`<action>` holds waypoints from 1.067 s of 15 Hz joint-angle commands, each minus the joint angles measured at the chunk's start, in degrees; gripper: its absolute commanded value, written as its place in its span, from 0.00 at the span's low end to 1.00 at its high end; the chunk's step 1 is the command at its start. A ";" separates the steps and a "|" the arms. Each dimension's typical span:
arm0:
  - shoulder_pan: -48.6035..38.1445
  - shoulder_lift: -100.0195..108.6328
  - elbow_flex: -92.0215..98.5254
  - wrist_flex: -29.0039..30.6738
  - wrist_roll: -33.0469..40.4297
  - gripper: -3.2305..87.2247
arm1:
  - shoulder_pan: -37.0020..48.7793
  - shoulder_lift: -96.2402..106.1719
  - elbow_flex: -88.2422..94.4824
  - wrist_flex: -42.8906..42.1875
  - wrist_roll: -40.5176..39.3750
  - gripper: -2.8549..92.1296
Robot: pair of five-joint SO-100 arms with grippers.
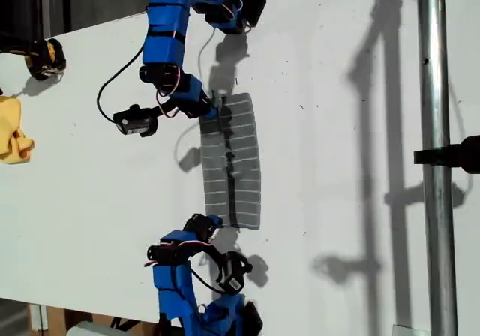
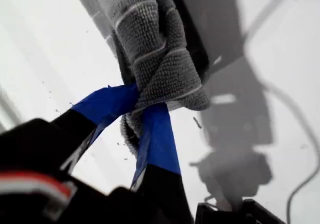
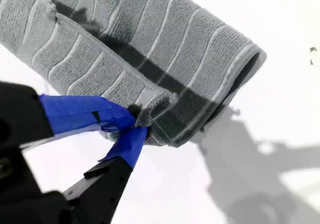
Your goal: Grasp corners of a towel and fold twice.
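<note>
White table (image 1: 352, 163), wide and sunlit, and mid-table lies the grey striped towel (image 1: 232, 160), doubled over lengthwise. My first gripper (image 2: 142, 109) is clenched on a bunched end of it. My second gripper (image 3: 134, 119) pinches a corner (image 3: 155, 101). Small yellow cloth (image 1: 13, 130) sits at the exterior view's left edge.
</note>
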 commanded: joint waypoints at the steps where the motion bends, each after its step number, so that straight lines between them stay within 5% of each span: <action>1: 3.43 3.34 3.25 -3.16 -3.34 0.02 | -3.87 3.34 4.39 -3.16 2.20 0.03; 8: 9.76 2.11 14.77 -13.97 -12.92 0.02 | -10.55 2.99 17.67 -11.25 9.67 0.03; 16: 8.17 -12.92 12.48 -14.33 -16.35 0.02 | -8.35 -8.35 21.71 -14.94 13.97 0.03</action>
